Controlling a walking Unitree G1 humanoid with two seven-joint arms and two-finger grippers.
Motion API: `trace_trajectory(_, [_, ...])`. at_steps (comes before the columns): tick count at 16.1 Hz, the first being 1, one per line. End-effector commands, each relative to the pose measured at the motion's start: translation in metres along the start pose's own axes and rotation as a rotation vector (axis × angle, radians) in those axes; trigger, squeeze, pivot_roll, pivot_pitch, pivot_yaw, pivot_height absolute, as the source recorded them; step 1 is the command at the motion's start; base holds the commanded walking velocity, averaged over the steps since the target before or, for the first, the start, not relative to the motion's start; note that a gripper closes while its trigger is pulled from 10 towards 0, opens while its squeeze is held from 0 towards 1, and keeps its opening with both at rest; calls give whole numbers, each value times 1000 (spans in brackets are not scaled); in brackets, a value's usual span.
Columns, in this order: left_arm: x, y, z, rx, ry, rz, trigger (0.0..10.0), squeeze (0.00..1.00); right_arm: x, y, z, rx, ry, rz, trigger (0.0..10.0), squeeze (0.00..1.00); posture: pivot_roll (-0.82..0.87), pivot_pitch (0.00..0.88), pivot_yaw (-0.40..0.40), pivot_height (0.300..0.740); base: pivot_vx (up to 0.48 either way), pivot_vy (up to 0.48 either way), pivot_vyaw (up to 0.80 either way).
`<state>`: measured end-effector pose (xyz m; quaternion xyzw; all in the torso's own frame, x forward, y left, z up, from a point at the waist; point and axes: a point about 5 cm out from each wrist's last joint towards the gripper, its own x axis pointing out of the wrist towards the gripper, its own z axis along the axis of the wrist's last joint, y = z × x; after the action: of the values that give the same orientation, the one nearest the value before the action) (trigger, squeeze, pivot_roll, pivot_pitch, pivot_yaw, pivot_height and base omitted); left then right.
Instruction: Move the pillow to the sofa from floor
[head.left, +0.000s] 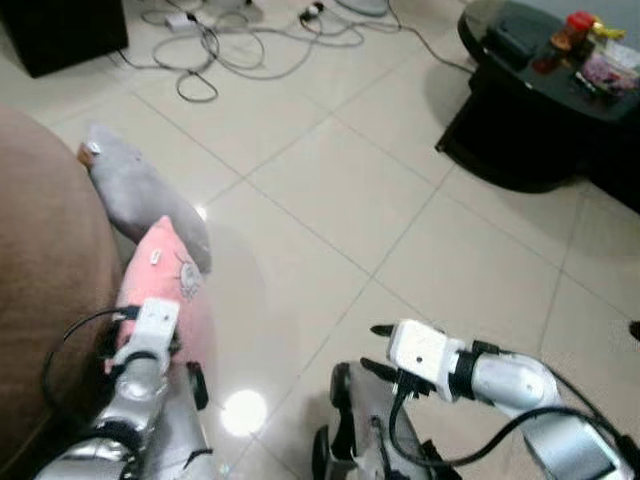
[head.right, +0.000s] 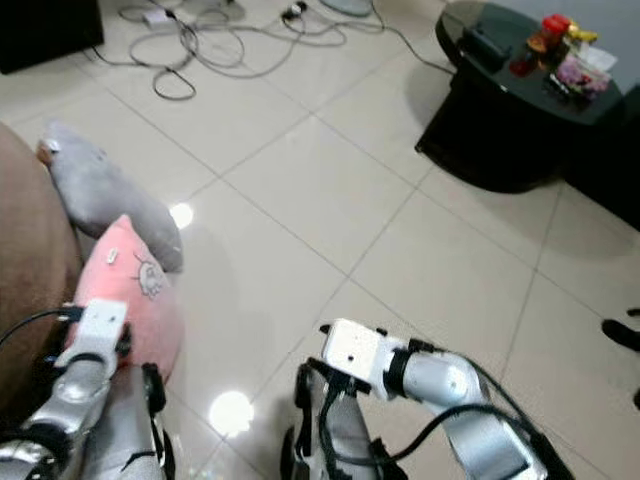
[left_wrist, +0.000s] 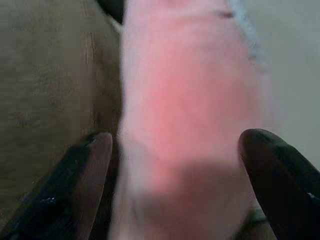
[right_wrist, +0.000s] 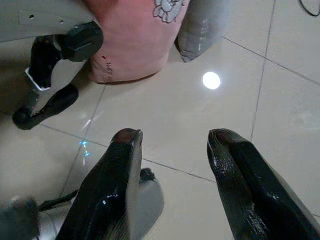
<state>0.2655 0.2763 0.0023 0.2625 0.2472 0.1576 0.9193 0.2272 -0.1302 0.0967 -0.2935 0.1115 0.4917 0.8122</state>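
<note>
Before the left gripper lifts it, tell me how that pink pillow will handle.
The pink pillow looks plump and fabric-covered, so it will probably squash between the open left gripper fingers rather than slip. It seems light for its bulk. It leans against the brown sofa and the grey pillow, so it may sag when raised.

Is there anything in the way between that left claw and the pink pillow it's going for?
No. The left gripper is open with the pink pillow already between its fingers. The brown sofa sits right beside the pillow, and a grey pillow lies against the pink one's far end.
</note>
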Motion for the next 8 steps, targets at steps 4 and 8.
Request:
trace_trajectory(4, [-5, 9, -23, 91, 100, 79, 10000, 788, -6, 2, 3, -1, 9, 68, 10000, 0, -212, 219, -300, 584, 0, 0, 0])
trace_trajectory(8, [-15, 4, -45, 89, 192, 36, 10000, 0, -2, 14, -2, 8, 26, 161, 10000, 0, -207, 222, -308, 584, 0, 0, 0])
